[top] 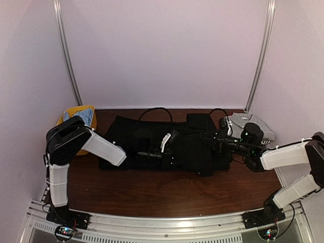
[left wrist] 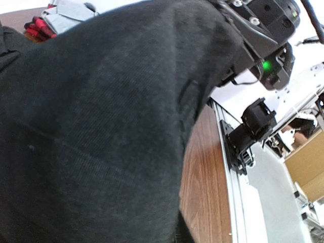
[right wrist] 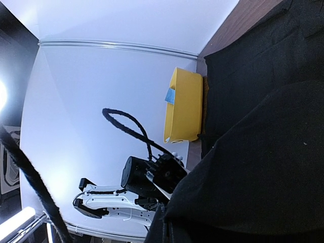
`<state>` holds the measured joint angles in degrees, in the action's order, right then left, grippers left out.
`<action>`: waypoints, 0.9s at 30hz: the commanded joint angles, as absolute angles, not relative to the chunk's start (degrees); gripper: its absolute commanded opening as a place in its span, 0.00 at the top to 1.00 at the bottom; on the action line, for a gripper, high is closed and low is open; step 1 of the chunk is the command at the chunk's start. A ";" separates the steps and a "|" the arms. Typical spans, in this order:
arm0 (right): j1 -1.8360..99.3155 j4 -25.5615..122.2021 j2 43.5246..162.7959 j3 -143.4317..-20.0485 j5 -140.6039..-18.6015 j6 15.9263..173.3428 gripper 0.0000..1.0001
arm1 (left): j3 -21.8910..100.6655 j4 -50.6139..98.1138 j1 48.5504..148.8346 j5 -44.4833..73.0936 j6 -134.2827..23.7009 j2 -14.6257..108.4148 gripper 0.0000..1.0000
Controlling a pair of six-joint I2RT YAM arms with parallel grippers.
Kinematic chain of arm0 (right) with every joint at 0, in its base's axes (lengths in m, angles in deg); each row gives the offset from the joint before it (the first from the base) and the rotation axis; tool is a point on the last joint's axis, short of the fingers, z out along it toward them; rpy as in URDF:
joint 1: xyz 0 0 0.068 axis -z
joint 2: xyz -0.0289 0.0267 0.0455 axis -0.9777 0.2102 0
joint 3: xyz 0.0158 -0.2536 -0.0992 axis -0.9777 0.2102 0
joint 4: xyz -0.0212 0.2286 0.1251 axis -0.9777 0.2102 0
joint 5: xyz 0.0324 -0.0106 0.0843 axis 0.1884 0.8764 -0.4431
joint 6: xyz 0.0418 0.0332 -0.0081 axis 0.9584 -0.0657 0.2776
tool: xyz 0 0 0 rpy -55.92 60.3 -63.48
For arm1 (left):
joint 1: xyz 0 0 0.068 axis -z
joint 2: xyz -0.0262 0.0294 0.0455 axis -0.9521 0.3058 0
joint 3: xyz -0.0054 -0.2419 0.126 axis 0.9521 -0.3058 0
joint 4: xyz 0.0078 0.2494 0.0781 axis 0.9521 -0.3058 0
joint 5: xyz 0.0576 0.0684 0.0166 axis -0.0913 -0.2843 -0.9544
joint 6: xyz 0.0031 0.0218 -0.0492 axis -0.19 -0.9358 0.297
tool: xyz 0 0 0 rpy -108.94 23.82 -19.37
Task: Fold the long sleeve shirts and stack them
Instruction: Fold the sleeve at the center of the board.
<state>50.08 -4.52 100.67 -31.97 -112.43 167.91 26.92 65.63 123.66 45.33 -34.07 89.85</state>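
The black shirt (top: 152, 134) lies spread across the middle of the table, bunched and raised between my two grippers. My left gripper (top: 173, 153) reaches in from the left, and black cloth (left wrist: 101, 126) fills its wrist view and hides the fingers. My right gripper (top: 203, 137) reaches in from the right. In its wrist view a lifted fold of black shirt (right wrist: 263, 167) covers the fingers. Both grippers appear shut on the cloth. The grey shirt (top: 250, 123) lies folded at the back right and also shows in the left wrist view (left wrist: 66, 10).
The yellow basket (top: 76, 117) with blue cloth in it stands at the back left and also shows in the right wrist view (right wrist: 185, 106). Something red (left wrist: 40, 28) lies by the grey shirt. Bare wooden table (top: 162, 195) runs along the near side, up to the metal rail (top: 162, 223).
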 commanded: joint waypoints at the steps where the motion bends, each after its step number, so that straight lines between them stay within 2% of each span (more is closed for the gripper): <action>1: 51.15 -1.16 98.75 -31.28 -111.16 163.46 1.00 | 26.66 65.55 122.51 48.31 -35.40 86.11 1.00; 9: 53.43 11.51 99.15 -36.47 -110.32 153.11 1.00 | 34.40 44.32 119.59 47.06 -43.13 77.84 1.00; 14: 54.59 17.52 100.53 -42.15 -109.40 146.86 1.00 | 44.47 31.43 116.75 46.28 -43.95 80.14 1.00; 19: 55.70 18.08 102.39 -43.99 -110.27 144.92 0.99 | 52.13 24.53 115.21 47.23 -43.96 84.69 1.00; 21: 55.95 19.30 102.15 -43.99 -110.09 143.11 0.95 | 54.64 22.38 115.01 47.78 -43.80 86.14 1.00; 27: 56.07 30.14 97.49 -43.85 -104.42 132.43 0.72 | 61.75 13.56 114.15 48.56 -43.15 88.91 1.00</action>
